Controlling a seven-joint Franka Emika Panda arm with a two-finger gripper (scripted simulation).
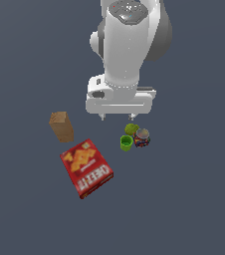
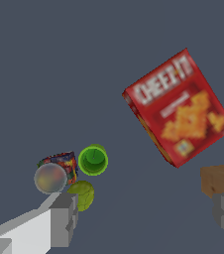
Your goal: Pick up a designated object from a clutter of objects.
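I count five things on the dark floor (image 1: 194, 209): one red cracker box (image 1: 86, 168), one tan-brown box (image 1: 61, 126), one green cup (image 1: 126, 143), one lumpy yellow-green object (image 1: 131, 129) and one multicoloured can (image 1: 142, 138). The last three huddle together, each touching or just beside its neighbours. The two boxes lie well apart from that huddle, on the exterior view's left, with bare floor between.

My gripper (image 1: 117, 117) hangs above the floor, jaws spread wide and holding nothing; in the wrist view one finger (image 2: 63, 218) shows beside the lumpy object (image 2: 82, 194) and the other at the frame's edge by the tan-brown box (image 2: 219, 179).

The can (image 2: 56, 172) stands upright, its silvery rim and brownish top facing up, just outside one finger, not between the two, with the cup (image 2: 93, 160) and the lumpy object pressed against it. The floor beyond the can is open.
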